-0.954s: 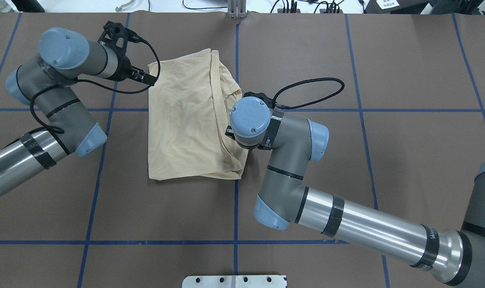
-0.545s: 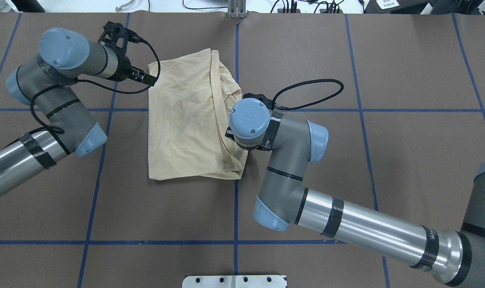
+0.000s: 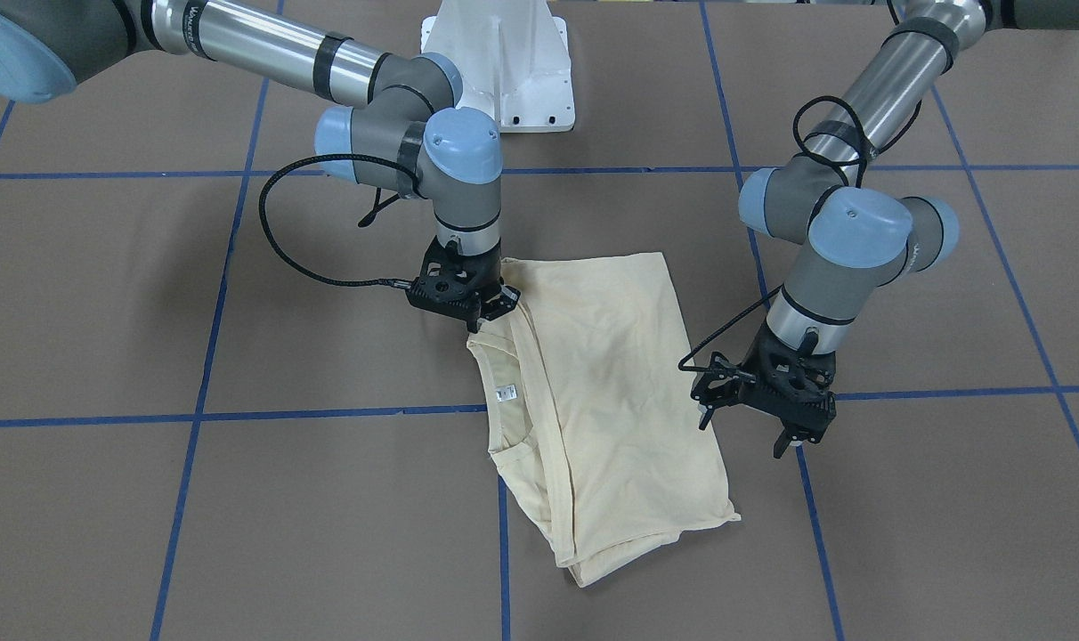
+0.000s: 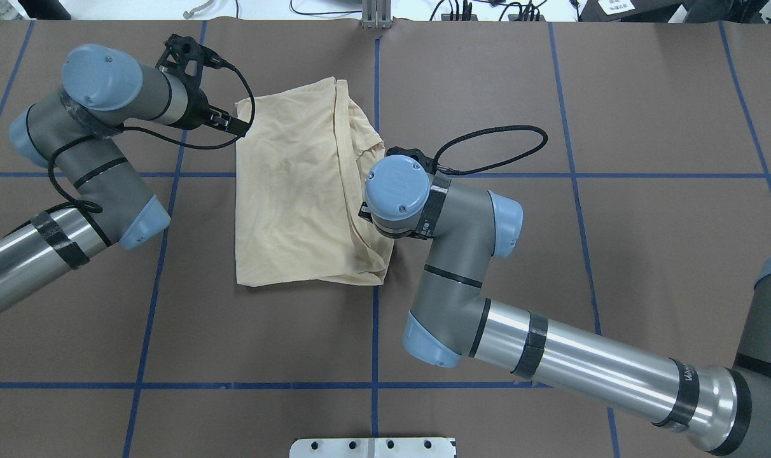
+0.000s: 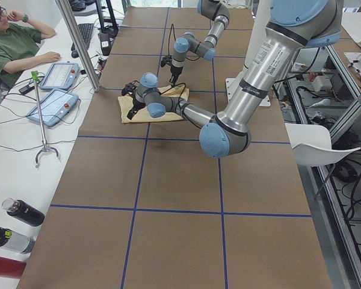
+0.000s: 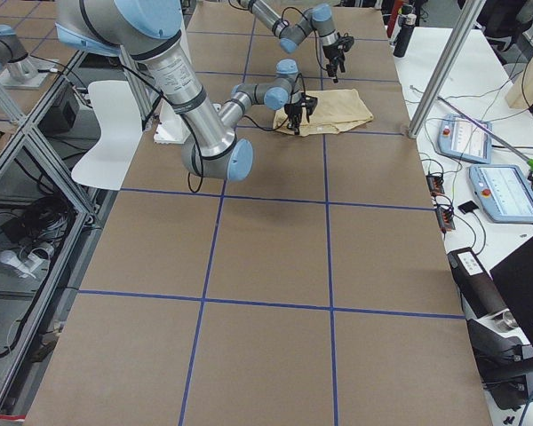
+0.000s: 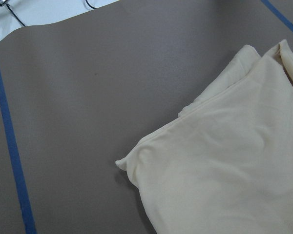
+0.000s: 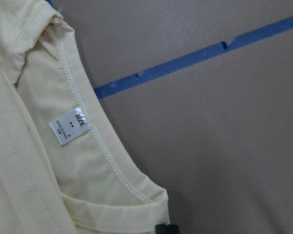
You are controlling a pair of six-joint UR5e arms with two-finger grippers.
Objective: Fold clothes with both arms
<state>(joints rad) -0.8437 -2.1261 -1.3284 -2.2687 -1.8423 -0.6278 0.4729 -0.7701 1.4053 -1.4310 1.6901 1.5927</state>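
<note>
shirt folded | right end effector pinching its neck edge | left end effector spread, just beside it

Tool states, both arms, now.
Left tool: open, holding nothing, beside the shirt.
Right tool: closed on the shirt's edge near the neckline.

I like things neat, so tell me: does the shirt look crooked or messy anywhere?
Yes, a bit. The shirt lies slanted against the blue tape lines, and its layers do not match up: the neckline with its white label pokes out along one side.
</note>
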